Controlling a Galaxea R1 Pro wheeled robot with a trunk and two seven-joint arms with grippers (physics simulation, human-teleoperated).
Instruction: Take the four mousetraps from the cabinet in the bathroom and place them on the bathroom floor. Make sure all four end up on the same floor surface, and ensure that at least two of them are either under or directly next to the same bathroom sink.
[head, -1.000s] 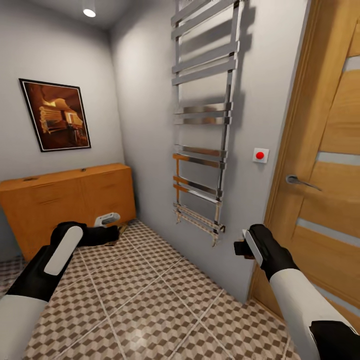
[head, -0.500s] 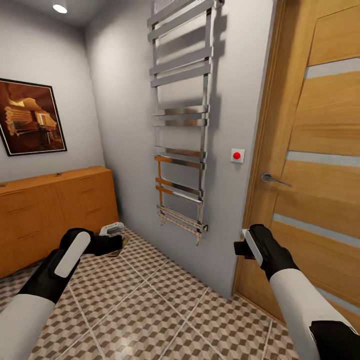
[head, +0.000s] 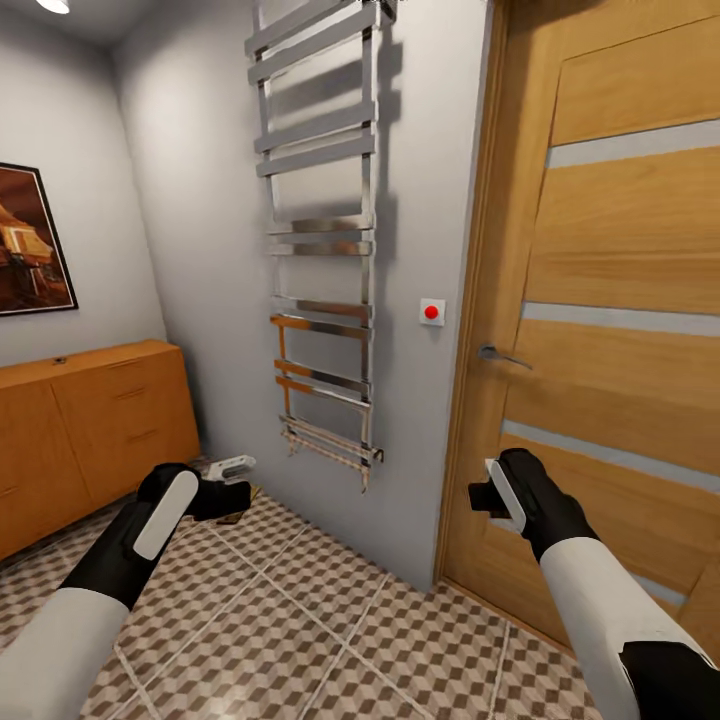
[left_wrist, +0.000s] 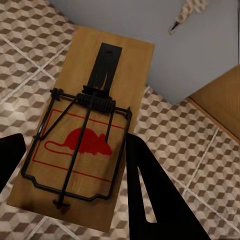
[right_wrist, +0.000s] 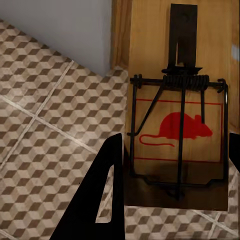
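Observation:
My left gripper (head: 228, 497) is shut on a mousetrap (left_wrist: 87, 132), a tan wood board with black wire and a red mouse print, held over the bathroom floor (head: 300, 620). One dark finger (left_wrist: 150, 200) lies along the board's edge. My right gripper (head: 484, 498) is shut on a second mousetrap (right_wrist: 177, 125) of the same look, held near the door. The orange-brown cabinet (head: 90, 430) stands at the left against the wall, its drawer fronts closed. The bathroom sink is out of view.
A chrome towel rail (head: 320, 250) hangs on the grey wall ahead. A wooden door (head: 610, 300) with a lever handle (head: 497, 354) stands closed at the right, with a red button (head: 432, 312) beside it. A framed picture (head: 30, 240) hangs above the cabinet.
The camera has swung to the right: cabinet, picture and towel rail slid left in the picture and more of the door shows. The right arm holds the same pose with its mousetrap; the left arm, with its own, has shifted a little to the right in the picture.

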